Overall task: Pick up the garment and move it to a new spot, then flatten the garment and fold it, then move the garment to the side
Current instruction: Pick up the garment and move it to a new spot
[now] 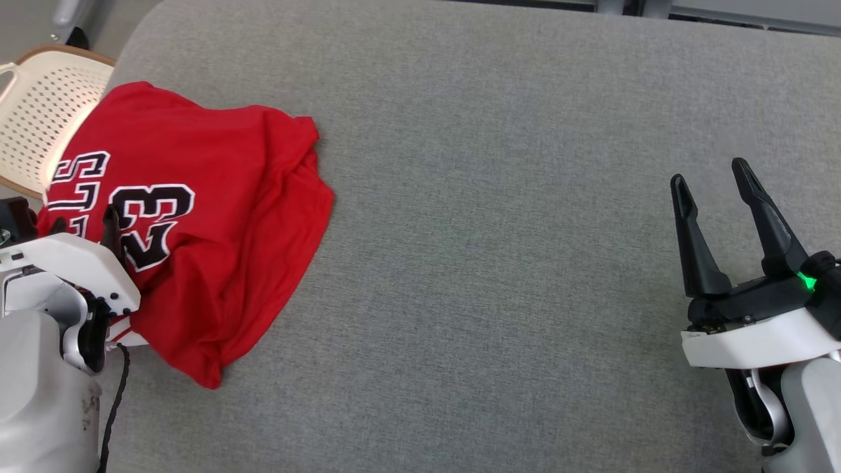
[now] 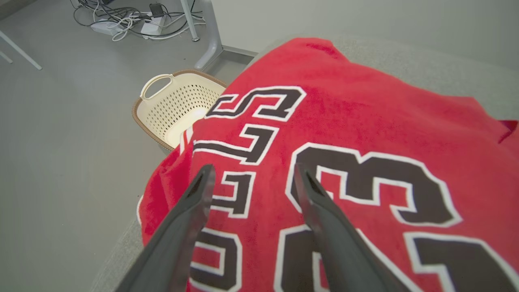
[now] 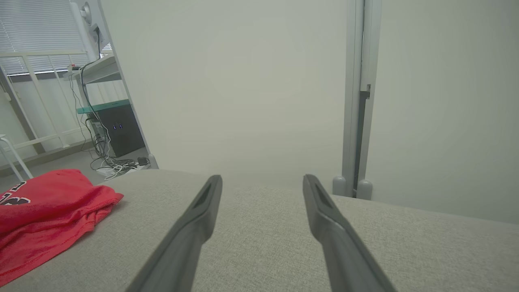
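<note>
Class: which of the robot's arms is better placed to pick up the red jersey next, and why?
Left. The open left gripper is directly over the red jersey; the right gripper, also open, sits far across the grey surface.

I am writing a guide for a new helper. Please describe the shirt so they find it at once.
Look at the big grey padded table; go to its left edge, beside the cream basket on the floor. The shirt lies crumpled there, partly over the edge: the only red thing, with a black, white-edged 23.
</note>
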